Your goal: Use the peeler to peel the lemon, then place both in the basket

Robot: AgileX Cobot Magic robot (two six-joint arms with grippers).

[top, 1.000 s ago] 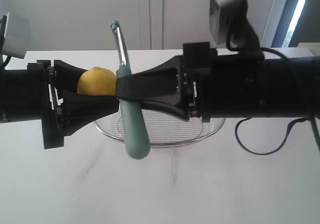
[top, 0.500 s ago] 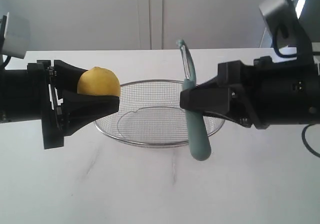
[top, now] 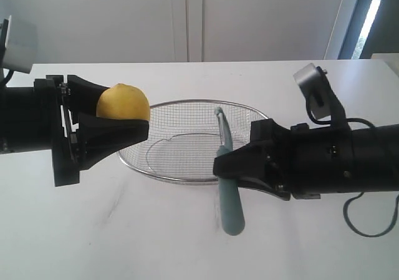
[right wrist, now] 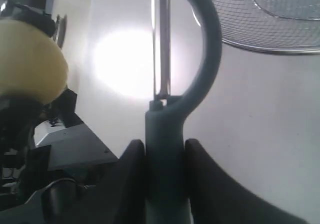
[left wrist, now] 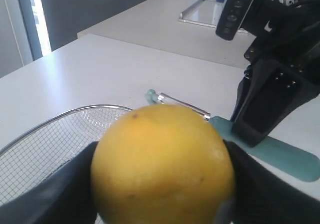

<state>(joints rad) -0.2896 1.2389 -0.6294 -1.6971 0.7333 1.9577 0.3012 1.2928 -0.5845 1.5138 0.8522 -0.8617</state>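
Lemon in my left claw, peeler in my right.
My left gripper [top: 129,115] is clamped on the lemon [top: 123,101], held up beside the left rim of the basket [top: 163,176]. My right gripper [top: 222,168] pinches the peeler [top: 232,209] mid-handle (blade head up), at the basket's near rim.

Exterior view: raised, well above table [top: 156,242] height, facing across it to a pale wall [top: 124,18]; mid-range. Left wrist view: tight behind lemon [left wrist: 162,166], looking past it at peeler [left wrist: 285,156] and basket [left wrist: 50,144]. Right wrist view: tighter, sighting along peeler toward lemon; all three views share lemon, peeler and basket rim.
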